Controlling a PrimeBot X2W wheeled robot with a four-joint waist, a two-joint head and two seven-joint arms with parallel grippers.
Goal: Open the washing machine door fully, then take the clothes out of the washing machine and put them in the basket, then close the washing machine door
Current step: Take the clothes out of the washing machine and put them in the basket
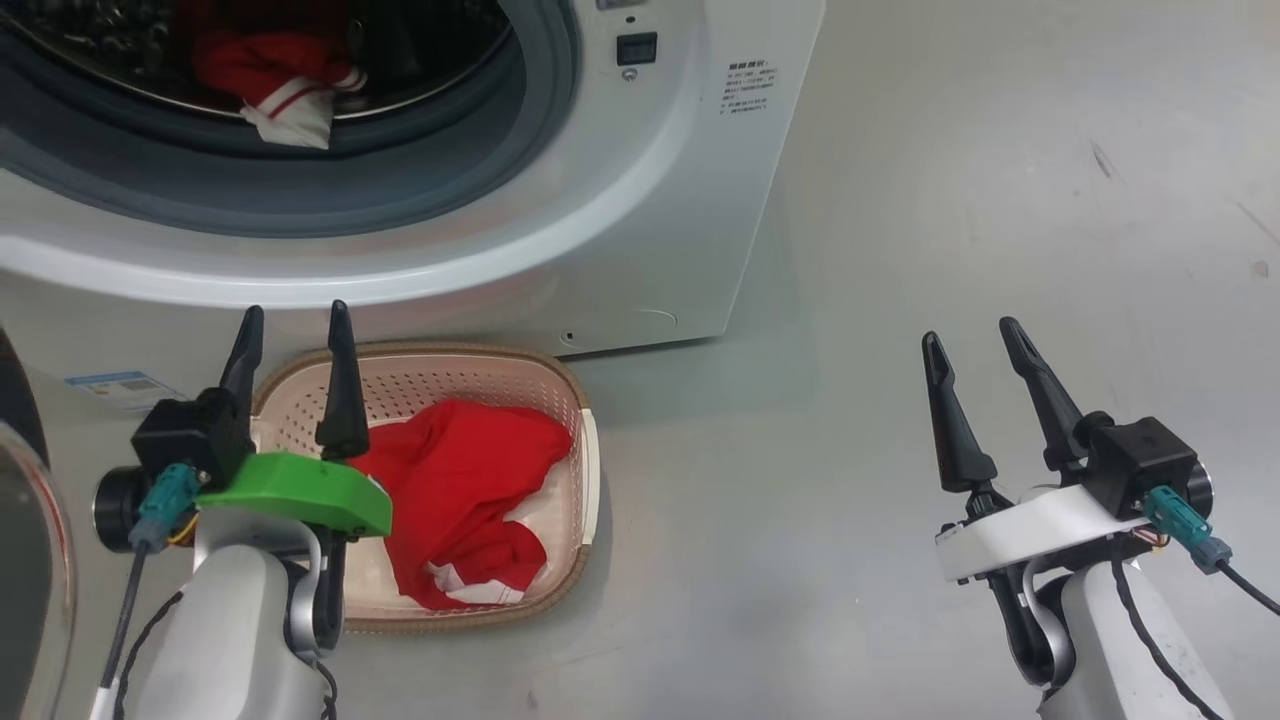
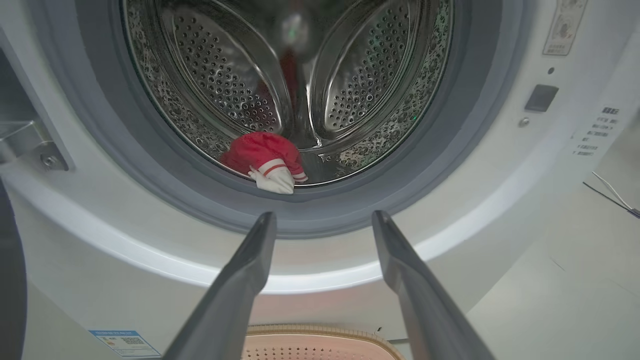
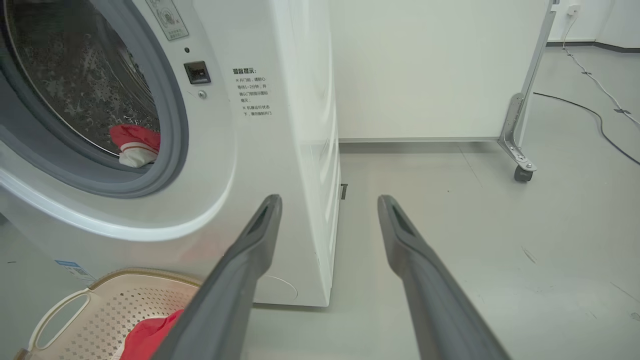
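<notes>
Now, the drum [image 2: 225, 85]: we see one bunched red-and-white garment [image 2: 265, 161] at its front lip, just behind the grey gasket [image 2: 150, 165].
Basket [image 1: 470, 352]: it sits on the floor [image 1: 900, 200] close under the front of the washing machine [image 1: 640, 230]. We cannot tell whether it touches. A second red garment [image 1: 455, 480] lies inside.
Washing machine door [image 1: 25, 560]: it is swung open at our far left, with only a slice of rim and glass in sight.
Left gripper [image 1: 294, 312]: it is released and holds nothing, its fingers spread. It is poised over the basket's near-left corner and aimed at the opening.
Right gripper [image 1: 970, 333]: this one is also spread wide and empty, over bare floor well apart from the machine.
Stage: we judge the unloading half done. The garment in the drum comes next, then the door.
Risk, gasket: a low reach could drive our fingertips into the rubber fold or pinch it together with the cloth.
Risk, partial grab: if we catch only the white panel's edge, the garment may unfurl, drag over the lip and land on the floor short of the basket.
Risk, door: it stands near our left forearm, and a wide swing back could knock it.
Risk, basket: it looks light, so a descending arm could shove it.
Around: a blue label sticker [image 1: 118, 386] sits low on the machine's front. A wheeled frame [image 3: 522, 172] stands far off to the right.
In the way: only the gasket lip lies between the left gripper and the garment.
</notes>
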